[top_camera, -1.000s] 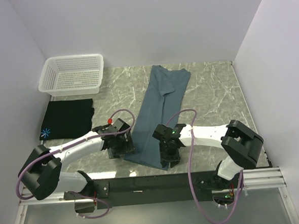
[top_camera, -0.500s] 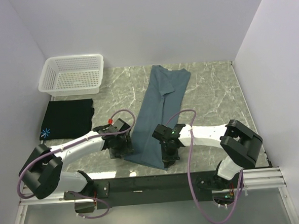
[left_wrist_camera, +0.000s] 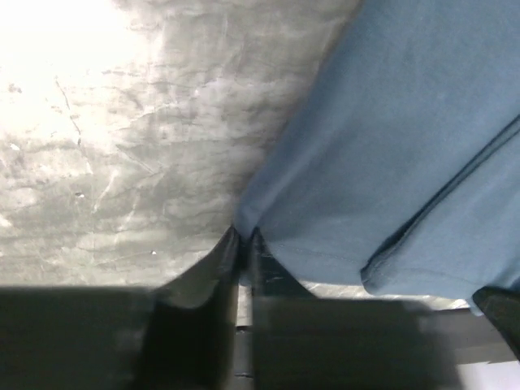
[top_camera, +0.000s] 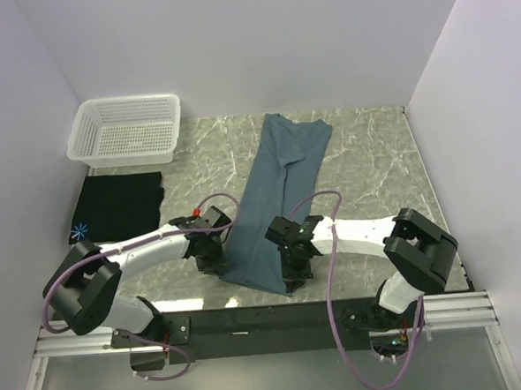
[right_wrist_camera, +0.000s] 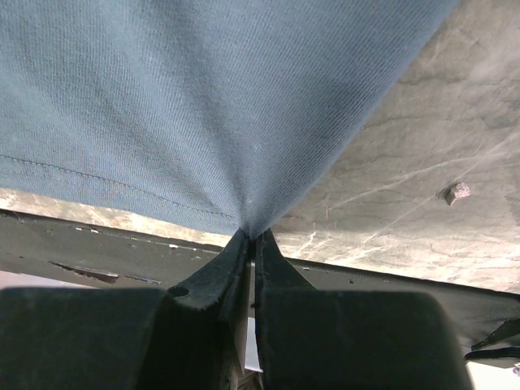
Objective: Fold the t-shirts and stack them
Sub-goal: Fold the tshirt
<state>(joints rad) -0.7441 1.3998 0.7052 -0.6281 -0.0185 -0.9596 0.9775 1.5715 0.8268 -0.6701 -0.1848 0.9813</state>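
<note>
A slate-blue t-shirt (top_camera: 278, 194), folded into a long narrow strip, runs from the back of the table to its near edge. My left gripper (top_camera: 215, 262) is shut on the strip's near left corner (left_wrist_camera: 268, 219). My right gripper (top_camera: 294, 277) is shut on the near right corner, with the cloth (right_wrist_camera: 203, 106) pinched to a point between its fingertips. A black t-shirt (top_camera: 120, 206) with a light-blue starburst print lies folded at the left of the table.
A white lattice basket (top_camera: 125, 125) stands at the back left corner. The table's dark front rail (top_camera: 268, 318) runs just on the near side of both grippers. White walls close in the left, right and back sides.
Both grippers have closed on the near corners of the slate-blue t-shirt. The left arm has shifted a little to the right, but its gripper has stayed in place.
</note>
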